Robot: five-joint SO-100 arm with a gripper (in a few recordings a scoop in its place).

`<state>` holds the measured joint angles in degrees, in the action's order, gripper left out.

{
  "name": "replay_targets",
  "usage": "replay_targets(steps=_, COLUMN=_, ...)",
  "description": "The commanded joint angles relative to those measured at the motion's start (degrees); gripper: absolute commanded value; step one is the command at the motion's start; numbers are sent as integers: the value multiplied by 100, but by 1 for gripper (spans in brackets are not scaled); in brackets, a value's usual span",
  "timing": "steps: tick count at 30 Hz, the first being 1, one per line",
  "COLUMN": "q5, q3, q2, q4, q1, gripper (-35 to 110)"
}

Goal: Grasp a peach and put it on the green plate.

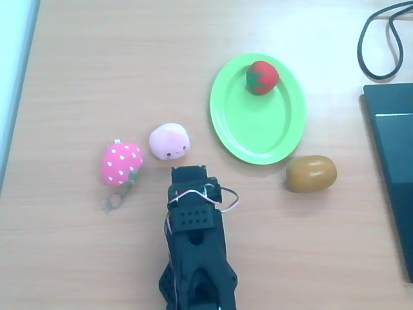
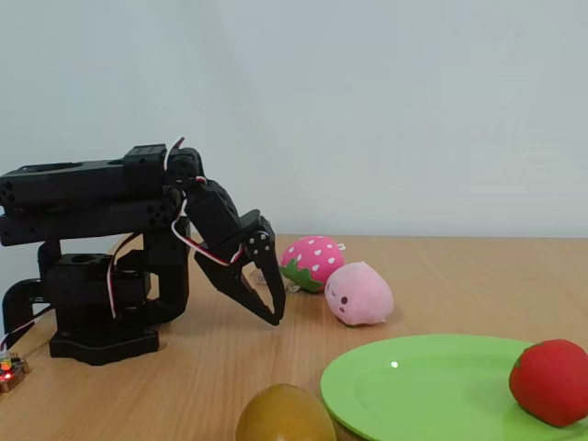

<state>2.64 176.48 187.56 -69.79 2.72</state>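
The pale pink peach (image 1: 169, 141) (image 2: 358, 294) lies on the wooden table, left of the green plate (image 1: 258, 126) (image 2: 413, 386) in the overhead view. The lime oval plate holds a red strawberry (image 1: 261, 77) (image 2: 551, 381) near its far rim. My black gripper (image 1: 188, 173) (image 2: 273, 317) points down at the table, just short of the peach and slightly to its right in the overhead view. Its fingertips meet close above the wood, with nothing held. It stands apart from the peach.
A bright pink white-dotted strawberry (image 1: 120, 163) (image 2: 312, 262) with a keyring (image 1: 113, 203) lies left of the peach. A yellow-brown fruit (image 1: 311, 174) (image 2: 285, 415) rests beside the plate's near rim. A dark device (image 1: 393, 161) and black cable (image 1: 381, 39) occupy the right edge.
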Motion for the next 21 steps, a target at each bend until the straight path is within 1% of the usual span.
replay_targets(steps=1, q5=-105, q3=114, q2=132, q4=-88, q1=35, gripper=-8)
replay_targets(steps=5, q5=-439, q3=-70, q2=105, q4=35, q1=-53, gripper=-8)
replay_targets(steps=11, q5=-694, q3=-1081, q2=-475, q4=35, q1=-53, gripper=-8)
replay_targets(steps=15, q5=-1239, q3=-1784, q2=-1090, q4=44, q1=-114, gripper=-8)
replay_targets(steps=21, q5=-1283, q3=-2654, q2=-1898, q4=35, q1=-360, gripper=-7)
